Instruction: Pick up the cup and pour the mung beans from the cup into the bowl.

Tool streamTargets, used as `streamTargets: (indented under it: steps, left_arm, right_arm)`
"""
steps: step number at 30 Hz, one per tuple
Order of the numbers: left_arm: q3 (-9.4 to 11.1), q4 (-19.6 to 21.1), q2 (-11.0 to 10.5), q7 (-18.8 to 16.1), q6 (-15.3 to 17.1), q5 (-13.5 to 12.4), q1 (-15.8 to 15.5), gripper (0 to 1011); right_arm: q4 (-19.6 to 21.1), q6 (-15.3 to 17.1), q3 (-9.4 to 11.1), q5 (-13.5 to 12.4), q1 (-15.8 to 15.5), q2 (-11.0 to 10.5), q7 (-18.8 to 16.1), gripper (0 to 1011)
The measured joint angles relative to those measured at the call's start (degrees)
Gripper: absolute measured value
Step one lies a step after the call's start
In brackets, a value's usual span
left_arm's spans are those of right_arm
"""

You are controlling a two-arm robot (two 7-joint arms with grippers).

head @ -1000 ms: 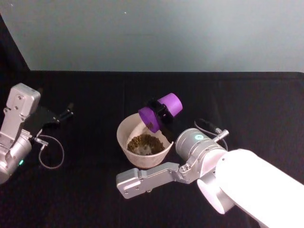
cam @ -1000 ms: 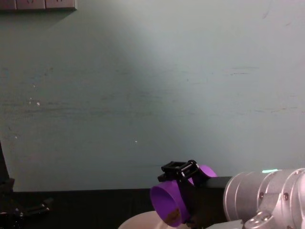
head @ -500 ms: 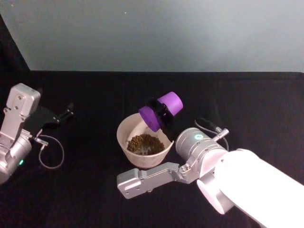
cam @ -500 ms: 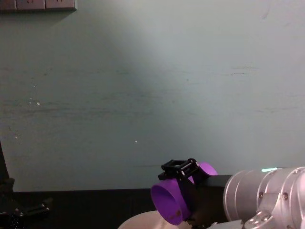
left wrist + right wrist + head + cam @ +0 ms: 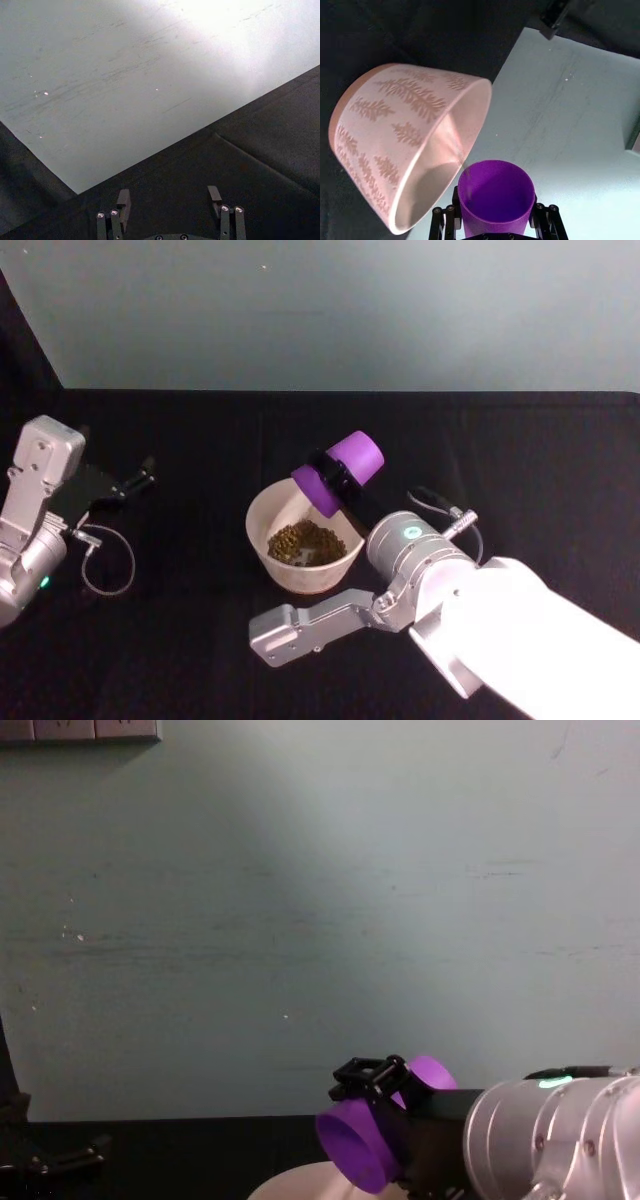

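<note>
The patterned bowl (image 5: 260, 520) sits on the black table (image 5: 530, 460) with mung beans (image 5: 305, 540) heaped inside. Just above its far right rim, the right gripper (image 5: 338, 480) clamps the purple cup (image 5: 352, 458), which is tipped mouth-down toward the bowl. Well off to the left, the left gripper (image 5: 169, 197) rests idle, fingers spread wide.

Bowl (image 5: 300, 578) mid-bench, tilted cup (image 5: 358, 453) clamped in right gripper (image 5: 334, 476) over its far right rim, right arm (image 5: 480, 620) blocking the near right corner, left gripper (image 5: 138, 479) and cable loop (image 5: 108, 565) crowding the left edge, bench (image 5: 520, 450) open along its far edge and far right corner.
</note>
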State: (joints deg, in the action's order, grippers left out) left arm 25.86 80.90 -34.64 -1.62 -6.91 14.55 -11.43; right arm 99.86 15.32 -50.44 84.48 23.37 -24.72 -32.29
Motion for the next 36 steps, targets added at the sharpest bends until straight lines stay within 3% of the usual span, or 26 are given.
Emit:
streamTargets:
  steps: [6, 14, 19, 27, 31, 36]
  left_arm:
    - [0.00, 0.00, 0.00, 0.00, 0.00, 0.00, 0.00, 1000]
    - [0.00, 0.00, 0.00, 0.00, 0.00, 0.00, 0.00, 1000]
    - [0.00, 0.00, 0.00, 0.00, 0.00, 0.00, 0.00, 1000]
    - [0.00, 0.00, 0.00, 0.00, 0.00, 0.00, 0.00, 1000]
    - [0.00, 0.00, 0.00, 0.00, 0.00, 0.00, 0.00, 1000]
    - [0.00, 0.00, 0.00, 0.00, 0.00, 0.00, 0.00, 1000]
  right_arm:
    - [0.11, 0.30, -2.45, 5.23, 1.02, -0.59, -1.88, 731]
    - [0.39, -0.09, -6.43, 14.86, 2.52, -1.10, -5.19, 731]
    - [1.01, -0.79, -7.63, 17.71, 2.94, -1.21, -6.18, 731]
    - [1.25, -1.69, -7.83, 18.18, 3.13, -1.32, -6.52, 731]
    - [1.83, -1.17, -6.71, 16.19, 2.36, -1.36, -5.25, 731]
    - [3.11, 1.69, -3.23, 10.91, -0.54, -1.46, -0.75, 731]
